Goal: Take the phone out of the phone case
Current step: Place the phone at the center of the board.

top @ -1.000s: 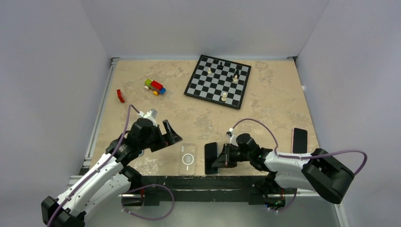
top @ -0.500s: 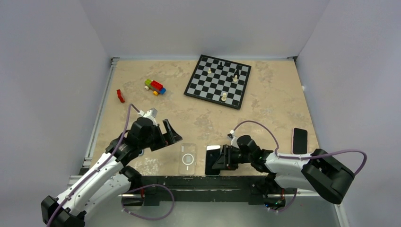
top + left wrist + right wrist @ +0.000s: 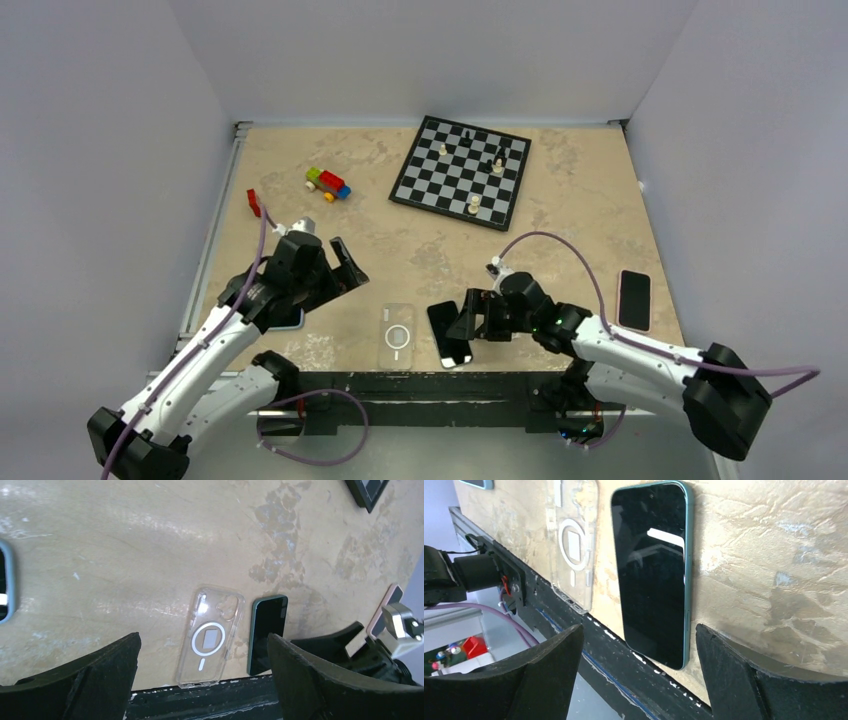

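The clear phone case (image 3: 397,336) lies empty and flat near the table's front edge, its white ring showing (image 3: 212,635) (image 3: 571,545). The dark phone (image 3: 449,333) with a teal rim lies screen up on the table just to the right of the case (image 3: 267,632) (image 3: 651,570). My right gripper (image 3: 473,317) is open just right of the phone, with nothing between its fingers (image 3: 639,675). My left gripper (image 3: 340,272) hangs open to the left of the case and above it, holding nothing (image 3: 202,680).
A chessboard (image 3: 462,170) with several pieces sits at the back. A toy car (image 3: 328,184) and a red brick (image 3: 255,203) lie back left. A pink-cased phone (image 3: 633,299) is at the right. Another phone in a blue case (image 3: 5,587) lies under the left arm.
My right gripper has opened and let go of the phone, which has turned a little where it lies beside the case. The left arm has drawn back a little to the left.
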You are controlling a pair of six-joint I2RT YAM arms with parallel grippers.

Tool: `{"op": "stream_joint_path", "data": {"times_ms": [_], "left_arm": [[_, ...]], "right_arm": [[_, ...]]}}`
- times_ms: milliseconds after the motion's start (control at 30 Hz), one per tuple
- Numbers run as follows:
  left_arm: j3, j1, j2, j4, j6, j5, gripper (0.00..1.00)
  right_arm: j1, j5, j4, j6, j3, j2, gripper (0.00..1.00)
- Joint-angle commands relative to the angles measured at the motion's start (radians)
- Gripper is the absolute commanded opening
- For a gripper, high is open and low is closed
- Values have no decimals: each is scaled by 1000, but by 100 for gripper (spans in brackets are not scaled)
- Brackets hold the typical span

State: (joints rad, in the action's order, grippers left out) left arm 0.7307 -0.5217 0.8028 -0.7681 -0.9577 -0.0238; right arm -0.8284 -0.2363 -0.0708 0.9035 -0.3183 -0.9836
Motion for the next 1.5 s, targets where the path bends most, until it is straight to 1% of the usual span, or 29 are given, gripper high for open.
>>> {"op": "stream_joint_path", "data": {"times_ms": [0, 100, 233, 367, 433, 567, 733, 767, 833, 900, 1000, 1033, 1100, 1233, 1300, 1367, 1467], "left_arm": [[82, 23, -8, -155, -60, -111, 100], [114, 38, -11, -212, -74, -133, 100], [146, 63, -1, -273, -84, -161, 100], [173, 133, 17, -321, -70, -137, 100], [183, 163, 19, -332, -59, -132, 100], [222, 215, 44, -352, -54, -143, 100], [322, 317, 163, -440, -54, -115, 100], [335, 336, 186, -454, -59, -107, 100], [337, 362, 203, -460, -76, -101, 100], [310, 384, 189, -460, -126, -114, 100], [237, 425, 151, -450, -225, -129, 100], [220, 440, 152, -446, -238, -131, 100], [206, 468, 177, -455, -283, -138, 100], [193, 519, 263, -493, -379, -150, 100], [126, 588, 276, -435, -430, -106, 100], [17, 647, 263, -346, -513, -49, 100], [-111, 688, 248, -184, -622, 1, 100]], "right_arm": [[-9, 71, -110, -72, -42, 94, 87], [-9, 60, -83, -78, -23, 100, 89], [-9, 41, -7, -88, -9, 26, 91], [-18, -16, 110, -58, 40, -30, 92], [-54, -28, 136, -40, 56, -40, 92], [-99, -51, 146, -11, 69, -27, 92], [-118, -75, 173, 33, 111, 45, 90], [-118, -63, 162, 31, 108, 57, 90], [-118, -6, 65, 6, 75, 80, 90], [-118, 35, 6, -13, 49, 121, 91], [-118, 12, 25, -23, 32, 189, 92], [-118, 11, 19, -26, 23, 200, 92], [-118, 46, -7, -36, -21, 233, 92], [-118, 129, -103, -108, -116, 253, 93], [-118, 136, -123, -130, -141, 260, 93], [-118, 132, -128, -138, -147, 279, 93], [-118, 128, -123, -125, -129, 337, 93]]}}
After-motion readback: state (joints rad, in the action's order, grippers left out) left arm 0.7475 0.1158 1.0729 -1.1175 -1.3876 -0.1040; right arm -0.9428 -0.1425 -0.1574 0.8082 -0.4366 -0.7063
